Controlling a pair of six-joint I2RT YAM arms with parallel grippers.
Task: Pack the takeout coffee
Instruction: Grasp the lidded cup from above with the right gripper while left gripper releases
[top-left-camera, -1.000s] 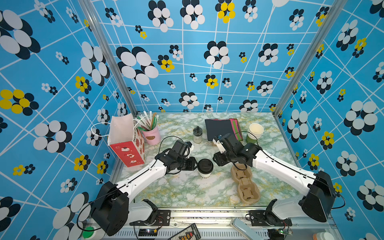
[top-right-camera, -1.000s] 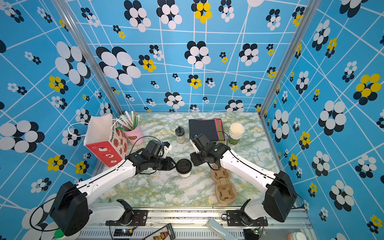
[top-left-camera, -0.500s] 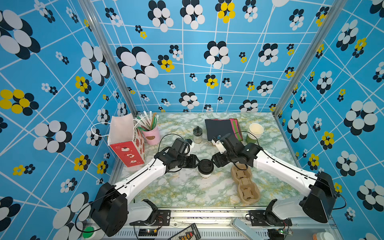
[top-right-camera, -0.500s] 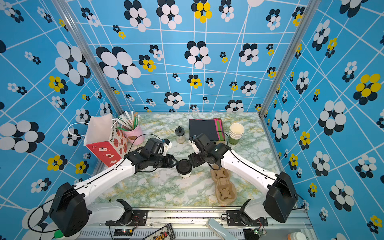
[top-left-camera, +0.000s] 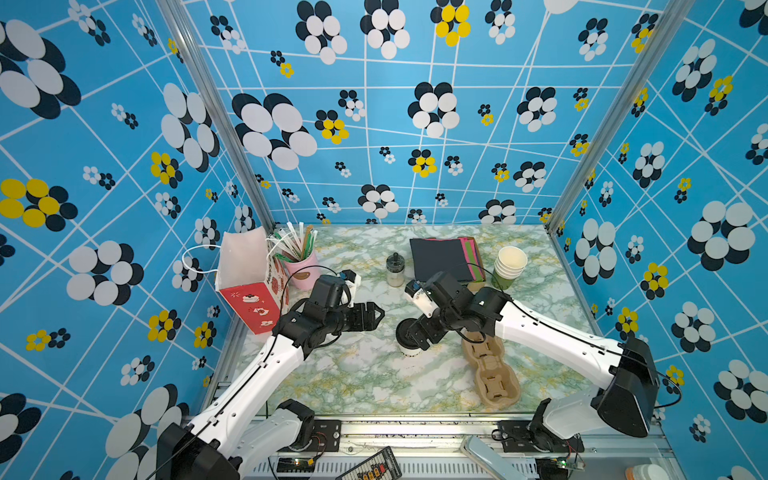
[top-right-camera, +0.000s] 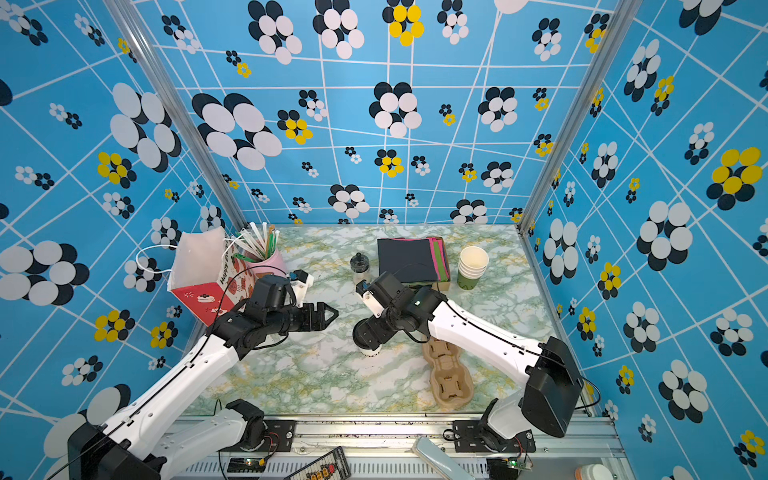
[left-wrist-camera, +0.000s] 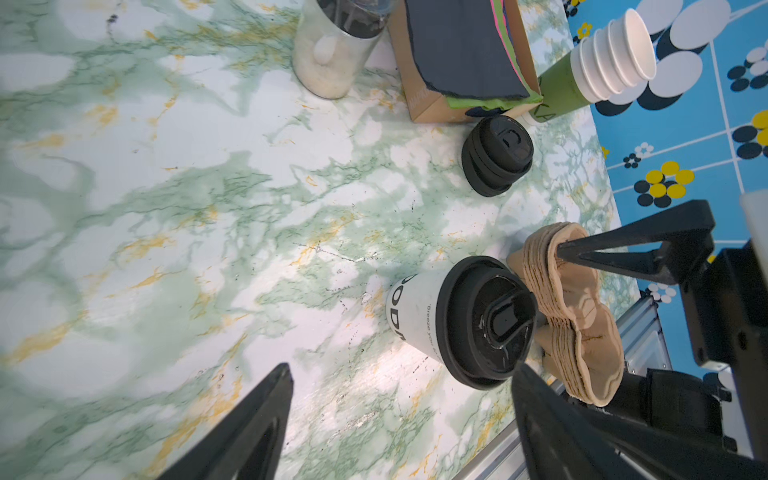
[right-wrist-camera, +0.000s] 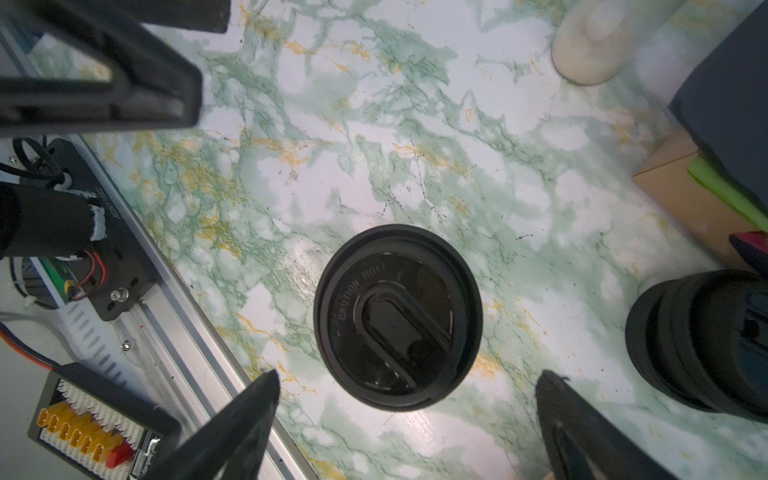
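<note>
Standing upright, takeout coffee (right-wrist-camera: 398, 318), long axis vertical, top facing up, left pincer (top-left-camera: 374, 316) wide, right pincer (right-wrist-camera: 408, 376) wide above it

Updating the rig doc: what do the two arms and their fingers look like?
The left arm and right arm have white link shells, black joint housings and a thin black cable along each link. A white camera block sits at each wrist. The fingers are black, hollow triangular frames tapering to points.
</note>
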